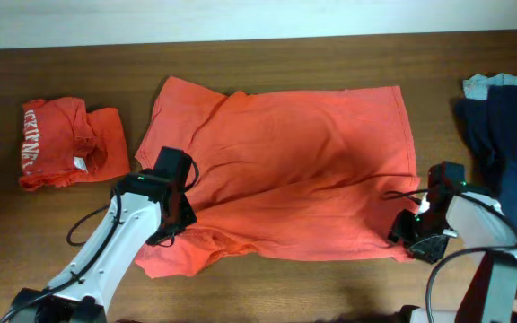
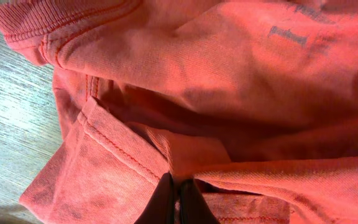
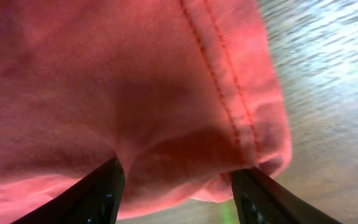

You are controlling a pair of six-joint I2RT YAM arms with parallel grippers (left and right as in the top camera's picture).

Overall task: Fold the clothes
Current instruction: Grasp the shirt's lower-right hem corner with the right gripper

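A red-orange T-shirt (image 1: 303, 170) lies spread across the middle of the table, plain side up and wrinkled at its left. My left gripper (image 1: 187, 213) is at the shirt's lower left, near the sleeve. In the left wrist view its fingers (image 2: 176, 190) are shut on a fold of the shirt (image 2: 216, 74). My right gripper (image 1: 401, 236) is at the shirt's lower right corner. In the right wrist view its fingers (image 3: 178, 177) are wide apart on either side of the hemmed corner (image 3: 166, 93). A second red-orange shirt (image 1: 65, 144) lies folded at the far left, with white lettering and a small tag showing.
A pile of dark navy and light blue clothes (image 1: 505, 144) lies at the right edge, just behind my right arm. The brown wooden table (image 1: 330, 287) shows bare along its front and back. A pale wall edge runs along the top.
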